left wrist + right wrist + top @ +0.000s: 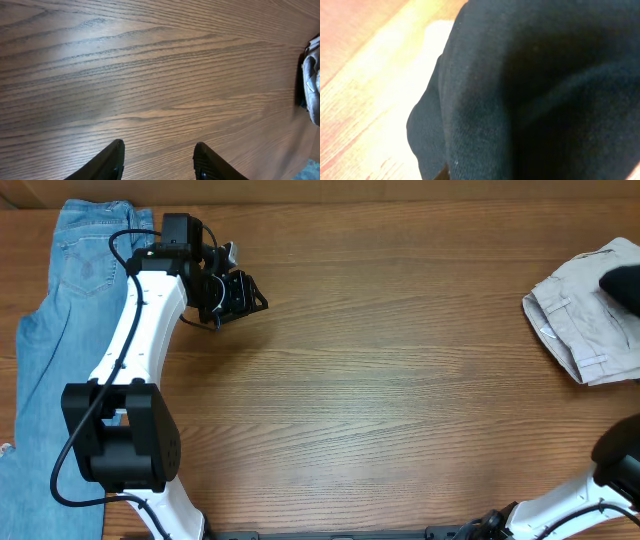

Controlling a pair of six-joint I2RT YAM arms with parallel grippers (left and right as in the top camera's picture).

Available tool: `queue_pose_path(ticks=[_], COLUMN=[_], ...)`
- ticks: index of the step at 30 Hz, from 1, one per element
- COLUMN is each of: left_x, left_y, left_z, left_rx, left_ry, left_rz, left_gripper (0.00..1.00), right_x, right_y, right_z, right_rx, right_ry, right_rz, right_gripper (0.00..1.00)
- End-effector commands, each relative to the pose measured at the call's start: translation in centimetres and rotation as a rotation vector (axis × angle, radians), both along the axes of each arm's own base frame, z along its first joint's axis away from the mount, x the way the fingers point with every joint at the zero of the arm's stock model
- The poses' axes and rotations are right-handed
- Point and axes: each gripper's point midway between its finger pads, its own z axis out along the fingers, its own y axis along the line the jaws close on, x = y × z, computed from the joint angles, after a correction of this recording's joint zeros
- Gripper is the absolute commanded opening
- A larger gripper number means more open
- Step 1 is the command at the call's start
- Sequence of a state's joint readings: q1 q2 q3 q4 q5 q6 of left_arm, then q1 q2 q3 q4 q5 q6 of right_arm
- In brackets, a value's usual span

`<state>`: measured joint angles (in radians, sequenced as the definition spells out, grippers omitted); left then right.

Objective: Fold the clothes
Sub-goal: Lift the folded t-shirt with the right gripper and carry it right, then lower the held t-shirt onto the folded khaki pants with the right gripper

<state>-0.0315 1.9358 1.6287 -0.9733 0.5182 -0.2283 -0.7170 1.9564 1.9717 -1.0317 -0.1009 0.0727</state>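
The black garment (530, 85) fills most of the right wrist view as soft dark fabric close to the camera, above the bright wooden table (365, 100). It hides the right gripper's fingers, so I cannot tell their state. In the overhead view a black shape (622, 282) lies over the beige garment at the right edge; I cannot tell whether it is fabric or gripper. My left gripper (238, 295) is open and empty above bare wood at the back left, and its two fingers also show in the left wrist view (159, 152).
Light blue denim jeans (62, 310) lie along the left edge under the left arm. A folded pale beige garment (585, 320) lies at the right edge and also shows in the left wrist view (312, 85). The right arm's base (620, 465) is at the front right.
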Motion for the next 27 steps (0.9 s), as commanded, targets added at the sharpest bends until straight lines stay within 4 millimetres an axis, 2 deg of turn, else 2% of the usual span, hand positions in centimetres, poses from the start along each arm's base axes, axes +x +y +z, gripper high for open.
queue_pose_path(ticks=[1,7,10,15,19,23,25,27], left_x=[0.0,-0.1,-0.2,-0.2,-0.2,-0.2,-0.2,-0.2], left_y=[0.0,0.2,0.3,0.5,0.6,0.6,0.6,0.6], left_z=[-0.1,-0.3,-0.4,-0.5,-0.5,-0.5,-0.5,-0.5], left_rx=[0.015,0.030,0.037,0.051,0.056,0.056,0.056,0.056], left_ry=[-0.011,-0.003,0.003,0.002,0.002,0.002,0.002,0.002], left_rz=[-0.024,-0.019,-0.017,-0.013,-0.012,-0.012,-0.012,-0.012], left_gripper=[0.48,0.48,0.48,0.48,0.48,0.48,0.48,0.48], right_x=[0.9,0.6,0.8,3.2,5.2,6.4,6.6,6.5], right_y=[2.1,2.8,3.2,4.4,5.3,5.6,5.5,5.1], right_z=[-2.0,-6.7,-7.1,-3.8,0.4,4.0,4.7,4.4], right_rx=[0.112,0.154,0.181,0.221,0.210,0.173,0.158,0.144], right_ry=[-0.060,-0.027,-0.046,-0.188,-0.296,-0.372,-0.385,-0.373], right_rz=[0.067,0.065,0.065,0.162,0.244,0.292,0.296,0.283], right_gripper=[0.04,0.04,0.04,0.04,0.04,0.04,0.04,0.04])
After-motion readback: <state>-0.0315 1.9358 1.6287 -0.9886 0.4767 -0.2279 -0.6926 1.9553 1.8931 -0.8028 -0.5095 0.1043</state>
